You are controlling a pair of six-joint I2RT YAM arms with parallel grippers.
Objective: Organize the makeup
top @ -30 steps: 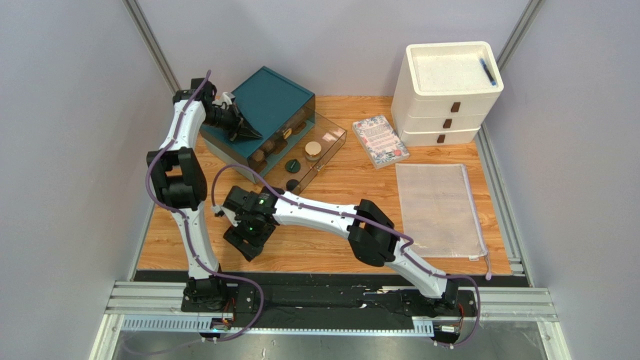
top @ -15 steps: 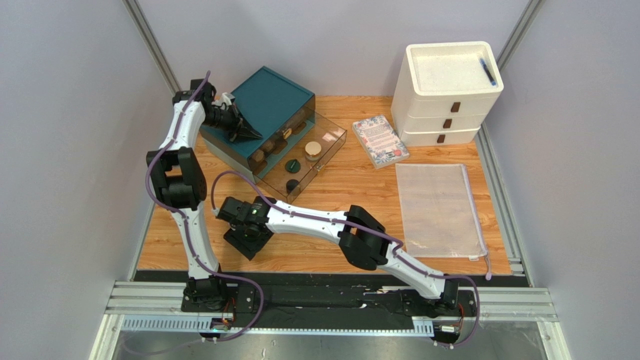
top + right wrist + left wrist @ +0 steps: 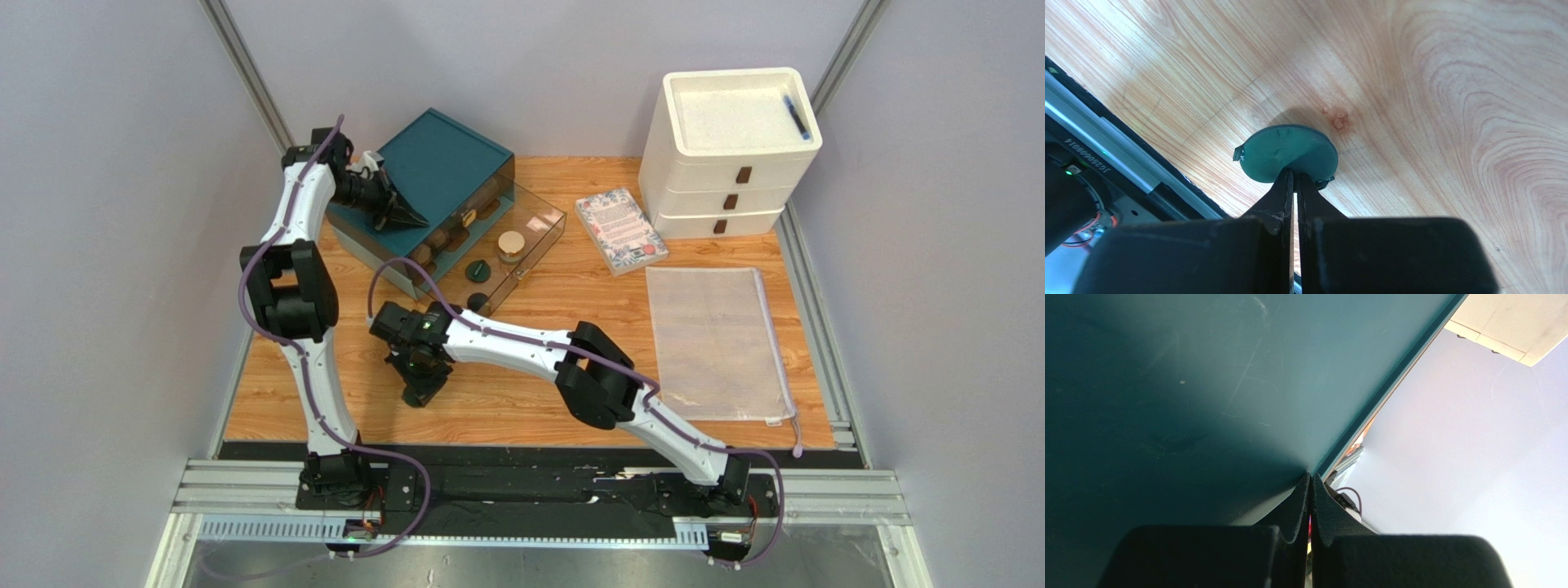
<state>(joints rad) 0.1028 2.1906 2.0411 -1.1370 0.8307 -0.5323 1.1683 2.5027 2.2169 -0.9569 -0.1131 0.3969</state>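
One green compact (image 3: 1284,150) is pinched by its rim in my right hand (image 3: 1295,174). The fingers are clamped thin on it, and it hangs over the bare wood of the worktop (image 3: 1438,92) with its shadow under it, so I judge it just off the surface. In the overhead view this hand sits toward the near left of the worktop, close to my left arm.

My left hand (image 3: 1311,478) is clenched, fingertips together against the edge of the teal case (image 3: 444,153). I cannot tell whether they nip that edge or only press on it.

From my right hand, the case lies at about 12 o'clock, and its clear tray (image 3: 548,227) is drawn out toward 1 o'clock. Several pieces are already in the tray: two dark round compacts (image 3: 477,270), a cream-capped jar (image 3: 509,243) and brown-topped items further in. I see no other makeup loose on the worktop, so I take the sorting to be nearly done. What is left is this compact and probably the tray to close.

A patterned booklet (image 3: 621,229) lies at 2 o'clock, a white drawer unit (image 3: 724,184) beyond it, and a mesh pouch (image 3: 718,343) at 3 o'clock, all well clear of my path. The tray's near wall and my own cable looping over it are what I would have to pass.
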